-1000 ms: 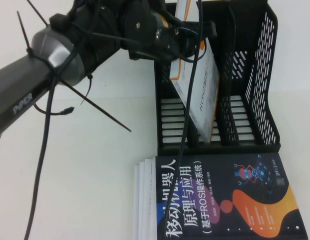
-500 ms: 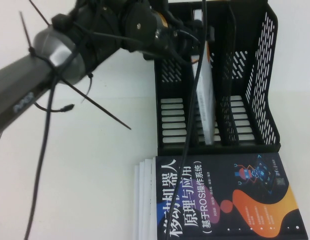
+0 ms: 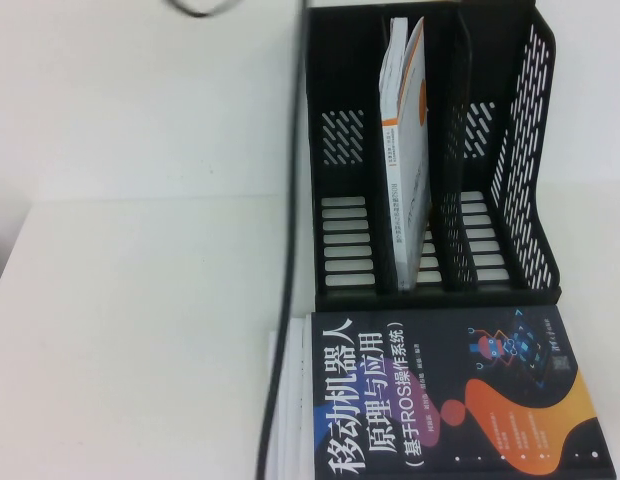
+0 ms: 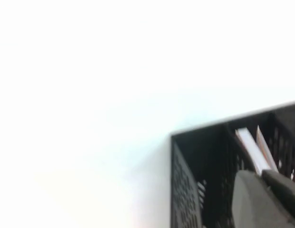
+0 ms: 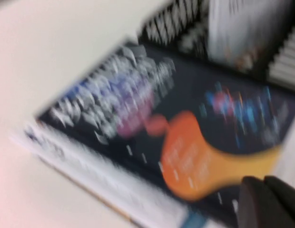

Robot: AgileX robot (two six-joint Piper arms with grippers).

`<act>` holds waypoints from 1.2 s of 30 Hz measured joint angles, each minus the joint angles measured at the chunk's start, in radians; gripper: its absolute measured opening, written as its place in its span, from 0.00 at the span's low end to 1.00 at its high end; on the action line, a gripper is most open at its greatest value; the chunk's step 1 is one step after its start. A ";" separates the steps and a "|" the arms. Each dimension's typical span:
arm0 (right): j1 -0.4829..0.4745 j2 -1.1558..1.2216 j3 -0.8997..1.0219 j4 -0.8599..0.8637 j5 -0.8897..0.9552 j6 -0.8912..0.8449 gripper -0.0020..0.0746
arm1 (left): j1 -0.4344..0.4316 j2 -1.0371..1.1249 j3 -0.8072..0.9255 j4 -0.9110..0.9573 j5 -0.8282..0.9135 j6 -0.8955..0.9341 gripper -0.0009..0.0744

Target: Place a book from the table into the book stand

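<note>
A white and orange book (image 3: 405, 150) stands upright in the middle slot of the black book stand (image 3: 530, 150). It leans slightly and nothing holds it. A dark-covered book (image 3: 440, 390) tops a stack in front of the stand. Neither gripper shows in the high view. In the left wrist view my left gripper (image 4: 260, 173) is above the stand (image 4: 185, 180), near the standing book (image 4: 250, 147), with its fingers together and empty. In the right wrist view my right gripper (image 5: 264, 179) hovers in front of the dark book (image 5: 152, 109), fingers together and empty.
A black cable (image 3: 290, 250) hangs down across the high view just left of the stand. The stand's left and right slots hold nothing. White pages of the lower books (image 3: 285, 400) stick out at the stack's left. Bare table lies to the left.
The left arm has let go of the white and orange book and pulled up out of the high view. The book went from tilted to upright in the middle slot.
</note>
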 joint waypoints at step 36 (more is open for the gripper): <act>0.000 0.000 0.071 -0.337 0.068 0.529 0.02 | 0.002 -0.601 1.231 0.041 -0.690 -0.061 0.01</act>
